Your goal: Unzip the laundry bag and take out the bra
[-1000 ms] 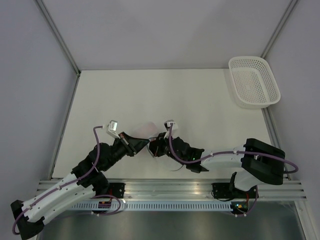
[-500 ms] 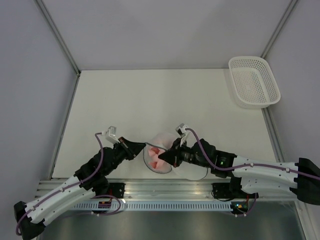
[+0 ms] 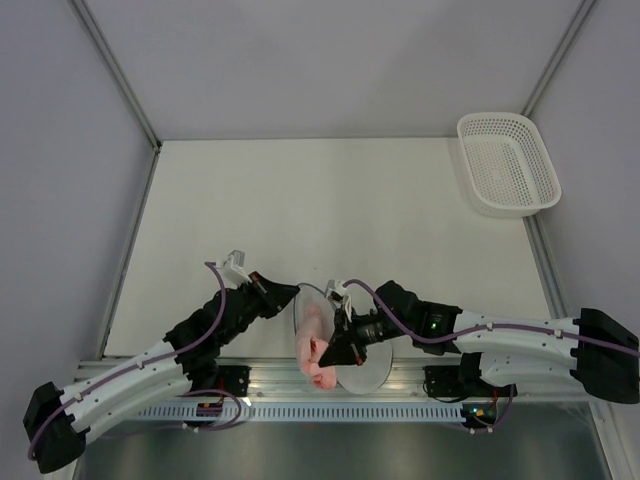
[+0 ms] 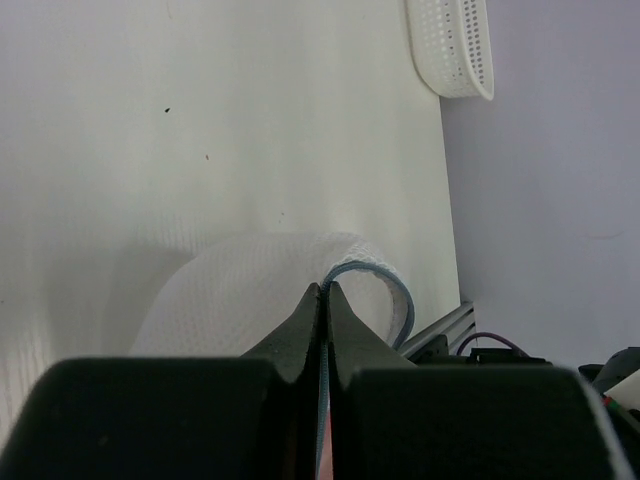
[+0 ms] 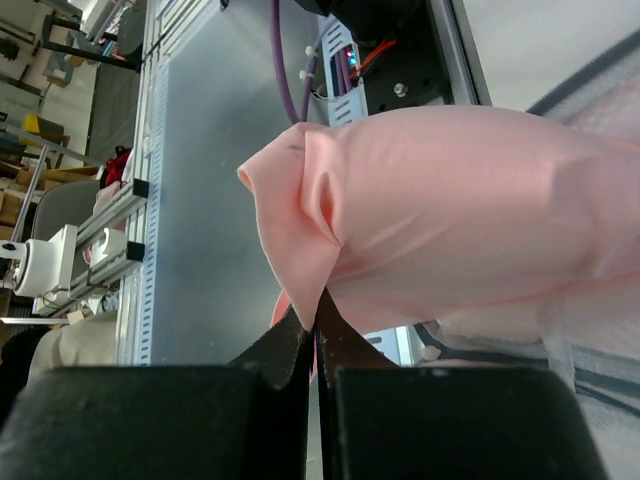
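The white mesh laundry bag (image 3: 352, 345) lies open at the table's near edge, its grey zipper rim standing up. My left gripper (image 3: 292, 293) is shut on that rim, which shows between the jaws in the left wrist view (image 4: 325, 290), with the mesh (image 4: 240, 290) behind. My right gripper (image 3: 332, 352) is shut on the salmon-pink bra (image 3: 318, 350) and holds it over the front rail, at the bag's near-left side. In the right wrist view (image 5: 316, 318) the bra (image 5: 450, 220) spans the middle and right of the frame above the jaws.
A white perforated plastic basket (image 3: 507, 165) stands at the far right corner of the table; it also shows in the left wrist view (image 4: 455, 45). The aluminium front rail (image 3: 400, 385) runs along the near edge under the bra.
My right gripper has pulled the bra toward the near edge, out over the front rail. The left gripper kept its hold on the rim and moved lower.
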Action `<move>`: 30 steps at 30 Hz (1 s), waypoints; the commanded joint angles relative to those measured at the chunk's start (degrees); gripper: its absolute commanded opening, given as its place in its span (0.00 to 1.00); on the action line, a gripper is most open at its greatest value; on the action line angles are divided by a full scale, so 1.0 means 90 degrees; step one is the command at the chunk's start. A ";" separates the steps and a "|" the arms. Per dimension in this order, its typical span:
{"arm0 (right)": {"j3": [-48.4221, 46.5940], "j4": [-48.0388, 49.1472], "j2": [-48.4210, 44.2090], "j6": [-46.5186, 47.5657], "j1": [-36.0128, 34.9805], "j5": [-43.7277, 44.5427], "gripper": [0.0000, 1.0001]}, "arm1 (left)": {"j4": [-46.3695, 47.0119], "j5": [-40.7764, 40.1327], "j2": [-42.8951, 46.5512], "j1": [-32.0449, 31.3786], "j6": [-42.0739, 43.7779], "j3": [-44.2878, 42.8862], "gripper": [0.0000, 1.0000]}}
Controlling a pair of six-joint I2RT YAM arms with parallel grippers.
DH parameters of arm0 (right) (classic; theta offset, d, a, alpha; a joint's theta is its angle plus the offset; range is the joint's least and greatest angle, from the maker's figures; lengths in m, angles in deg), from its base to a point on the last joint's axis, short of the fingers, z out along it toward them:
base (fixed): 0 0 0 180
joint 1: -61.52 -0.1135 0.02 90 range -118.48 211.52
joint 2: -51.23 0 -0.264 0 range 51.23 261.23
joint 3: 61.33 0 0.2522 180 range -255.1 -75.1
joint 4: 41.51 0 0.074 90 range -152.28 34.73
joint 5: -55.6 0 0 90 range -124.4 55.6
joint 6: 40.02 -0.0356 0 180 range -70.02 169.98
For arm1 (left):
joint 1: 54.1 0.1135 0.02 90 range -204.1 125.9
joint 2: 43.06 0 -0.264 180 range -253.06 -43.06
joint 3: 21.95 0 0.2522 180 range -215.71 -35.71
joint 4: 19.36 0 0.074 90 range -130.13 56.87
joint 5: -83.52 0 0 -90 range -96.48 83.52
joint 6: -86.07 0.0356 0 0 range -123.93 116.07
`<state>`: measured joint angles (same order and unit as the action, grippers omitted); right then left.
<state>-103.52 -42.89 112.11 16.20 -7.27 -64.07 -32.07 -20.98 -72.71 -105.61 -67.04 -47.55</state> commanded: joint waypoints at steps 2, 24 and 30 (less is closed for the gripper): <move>-0.0141 0.1289 0.0042 0.0247 -0.0022 -0.0251 0.00 | 0.0936 0.0273 -0.0367 0.0000 -0.0321 -0.0043 0.02; -0.4369 -0.2674 -0.0556 0.1917 0.1324 0.9653 0.00 | 0.0908 0.0791 -0.0036 0.0000 -0.0127 0.0690 0.02; -0.5581 -0.3456 0.0596 0.1391 0.3373 0.8836 0.00 | 0.0752 0.0918 0.0256 0.0000 -0.0097 0.0680 0.02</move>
<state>-150.05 -68.55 113.67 29.93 15.96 14.51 -25.77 -14.58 -71.99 -105.61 -68.07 -41.80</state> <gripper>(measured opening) 0.010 0.027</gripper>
